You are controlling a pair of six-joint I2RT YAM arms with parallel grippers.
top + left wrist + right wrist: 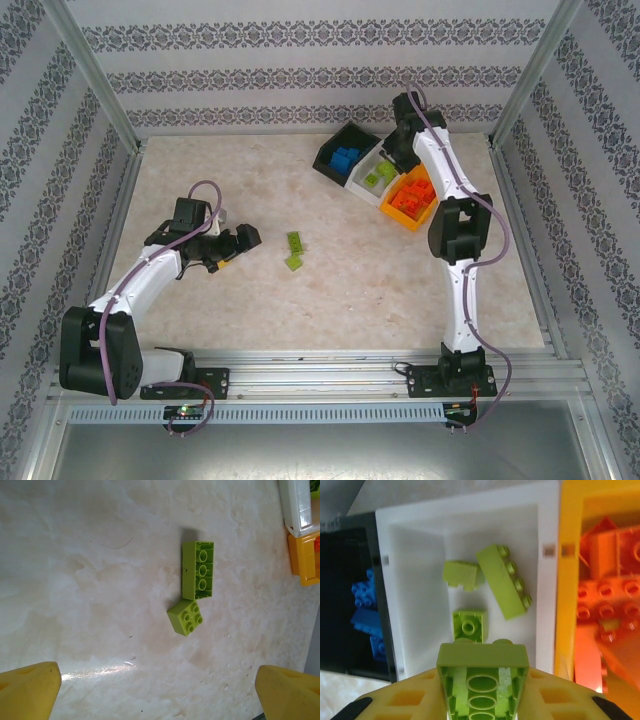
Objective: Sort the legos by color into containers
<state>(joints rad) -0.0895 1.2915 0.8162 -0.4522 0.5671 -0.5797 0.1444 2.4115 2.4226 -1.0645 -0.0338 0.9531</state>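
**Left side.** The left gripper (159,695) is held above the table (250,310) with its jaws spread wide. Nothing is held between its yellow fingertips (27,690). Two lime green bricks are recorded on the bare table ahead of it. The long brick (198,570) lies with its hollow underside turned toward the wrist camera. The small square brick (186,617) has its studs visible and touches a corner of the long brick. Both are seen lying well apart from the bins.

**Right side.** The right gripper (482,695) is positioned over the white bin (415,580), the middle one of three joined in a row at the far right of the table. Its jaws are pinched on a held green brick (482,672), whose hollow underside faces the wrist camera. Three loose green pieces (502,582) are seen lying on the floor of the white bin.

**Neighbouring bins.** Blue bricks (362,597) are contained in the black bin (335,555) on one side. Orange bricks (605,610) are contained in the orange-yellow bin (567,605) on the other.
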